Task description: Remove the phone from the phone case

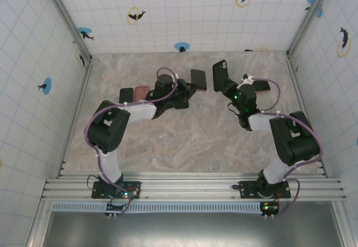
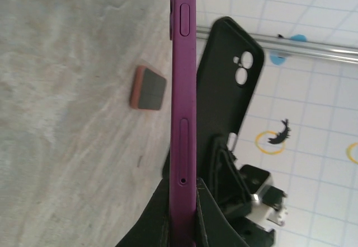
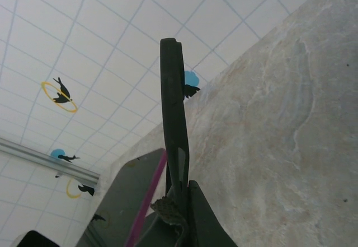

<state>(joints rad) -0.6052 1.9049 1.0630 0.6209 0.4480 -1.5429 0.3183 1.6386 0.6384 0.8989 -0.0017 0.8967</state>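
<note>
The marbled bench (image 1: 184,140) sits inside tiled walls, and both arms reach over its far half. The left arm holds the purple phone (image 2: 183,90) off the surface. In the top view its dark screen (image 1: 198,79) shows just right of centre. The left pincer (image 2: 182,216) is clenched on the phone's lower end, pressing its front and back faces, so most of the handset stands free above the grip.

Just right of it, the right arm carries the black phone case (image 1: 222,74). The case is empty: light shows through its camera cut-outs (image 2: 226,90). The right pincer (image 3: 179,213) is clamped on the bottom of the case, which rises edge-on in the right wrist view (image 3: 173,101). Phone and case are apart but near, so I judge the separation done and only the setting down left.

Smaller things lie on the bench. By the left arm are a salmon-cased handset (image 1: 141,93) and a black handset (image 1: 126,95), with another cased handset (image 1: 269,85) far right.

The risks come from the holds. The phone is pinched low on smooth faces, so a quick swing could make it pivot or slide out and fall. The case looks soft and may flop or twist loose. Because the two arms are close, a careless turn could knock the phone against the case. Lowering on the left could also land the phone on the spare handsets.
</note>
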